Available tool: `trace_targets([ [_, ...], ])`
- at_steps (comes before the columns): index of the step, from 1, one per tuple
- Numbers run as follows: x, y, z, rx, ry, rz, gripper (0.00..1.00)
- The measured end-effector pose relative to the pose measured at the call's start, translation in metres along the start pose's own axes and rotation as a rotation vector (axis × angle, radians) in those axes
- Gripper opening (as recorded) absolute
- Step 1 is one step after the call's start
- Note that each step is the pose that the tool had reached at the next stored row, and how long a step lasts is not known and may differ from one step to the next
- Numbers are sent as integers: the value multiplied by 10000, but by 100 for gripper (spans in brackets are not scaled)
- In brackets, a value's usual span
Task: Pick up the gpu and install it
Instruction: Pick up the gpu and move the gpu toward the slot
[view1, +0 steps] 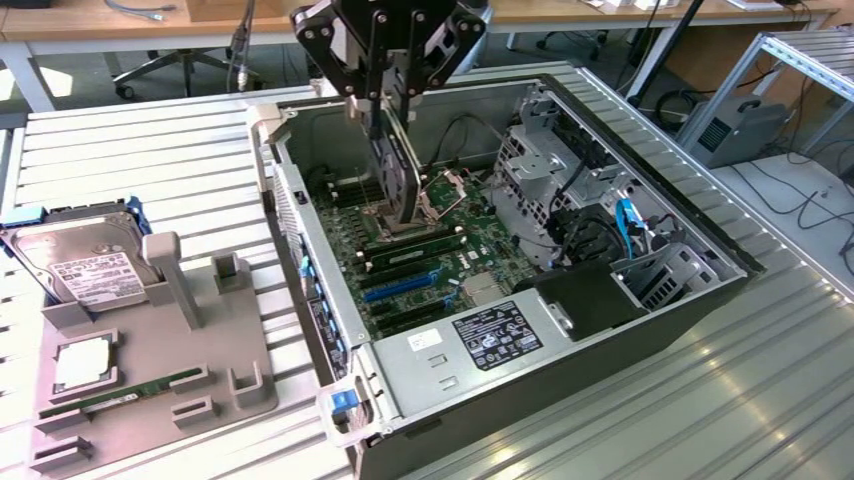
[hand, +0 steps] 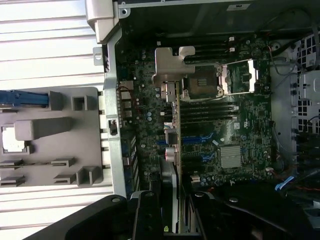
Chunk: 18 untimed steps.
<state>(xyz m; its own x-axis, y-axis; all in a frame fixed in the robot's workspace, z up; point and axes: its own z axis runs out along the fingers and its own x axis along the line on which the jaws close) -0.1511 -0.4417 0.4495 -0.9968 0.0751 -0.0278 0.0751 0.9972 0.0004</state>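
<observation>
Hanging upright over the motherboard's (view1: 461, 250) far end, the gpu (view1: 395, 175) looks light, stiff, fragile; the gripper (view1: 383, 100) clamps its upper edge

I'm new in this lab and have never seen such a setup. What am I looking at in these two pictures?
The black machine at the top of the exterior view is a robot arm. That camera stands off the arm; the other sits on its wrist, looking down along what it carries. Its jaws are closed on the gpu, a thin card hanging long edge down above the motherboard inside an open computer case, not in a slot. The wrist view shows the card's silver bracket. On the exterior view's left, a grey holder carries a hard drive, a square silver chip and a RAM stick. Everything rests on a ribbed metal table.
</observation>
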Motion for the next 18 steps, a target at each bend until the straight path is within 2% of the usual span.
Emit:
trace_targets([
  [18,-198,15,5,1,0,-1,27],
])
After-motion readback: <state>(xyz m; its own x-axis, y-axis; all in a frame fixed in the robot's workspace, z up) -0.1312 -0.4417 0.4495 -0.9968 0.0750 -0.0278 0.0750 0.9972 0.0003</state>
